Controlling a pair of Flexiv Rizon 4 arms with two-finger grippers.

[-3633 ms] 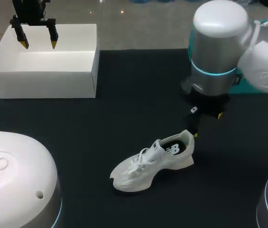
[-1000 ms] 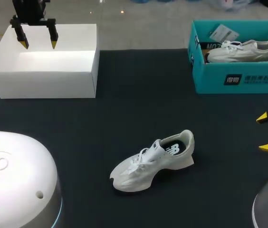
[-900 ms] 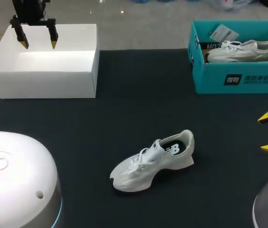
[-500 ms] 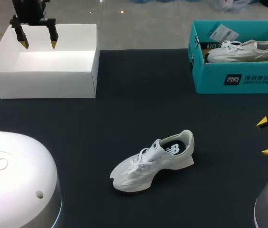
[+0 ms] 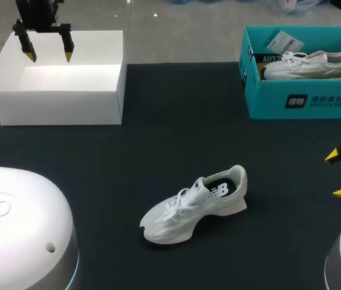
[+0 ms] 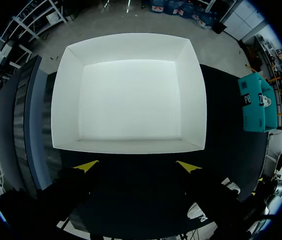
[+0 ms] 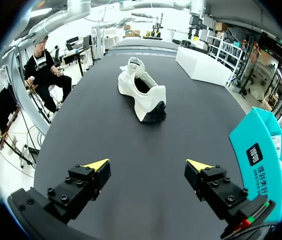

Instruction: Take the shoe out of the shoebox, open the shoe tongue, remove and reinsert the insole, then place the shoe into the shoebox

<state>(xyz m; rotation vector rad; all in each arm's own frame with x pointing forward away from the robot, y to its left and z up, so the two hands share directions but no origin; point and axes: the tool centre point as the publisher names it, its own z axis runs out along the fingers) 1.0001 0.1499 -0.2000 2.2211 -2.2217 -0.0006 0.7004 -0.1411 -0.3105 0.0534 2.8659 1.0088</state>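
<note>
Progress: shoe (image 5: 194, 205) is lying out of the shoebox (image 5: 55, 78), on the table well ahead of your right gripper (image 7: 148, 164).
Grippers: both are hanging wide and empty, your left gripper (image 6: 138, 166) over the shoebox.
Remaining: tongue (image 5: 196, 188), insole (image 5: 224, 188) and reboxing seem to be waiting on you.

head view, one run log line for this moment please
white sneaker: upright on table | left gripper: open above white shoebox | right gripper: open, empty
</note>
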